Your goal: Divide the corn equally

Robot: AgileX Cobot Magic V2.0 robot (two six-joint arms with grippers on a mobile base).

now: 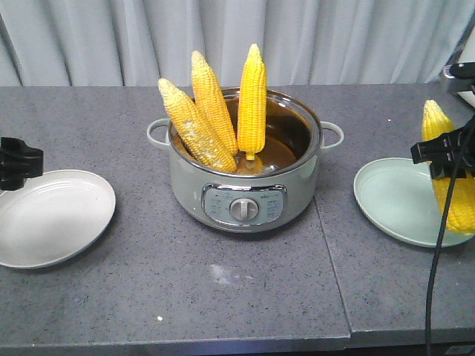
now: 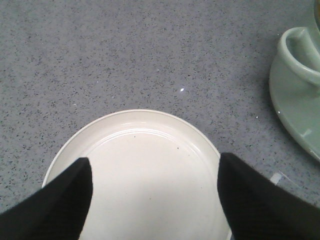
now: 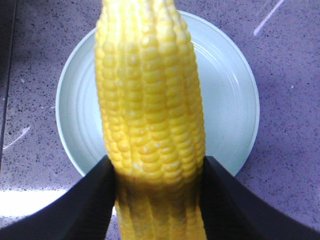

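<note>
- Currently my right end effector (image 3: 156, 161) clamps one tapered yellow cob (image 3: 150, 90), kernels in rows, above the pale green plate (image 3: 230, 100).
- Three cobs (image 1: 211, 96) stand leaning in the round metal pot (image 1: 245, 196).
- My left end effector (image 2: 154, 161) gapes wide, empty, over the white plate (image 2: 140, 150) on the speckled gray surface (image 2: 100, 50).
</note>
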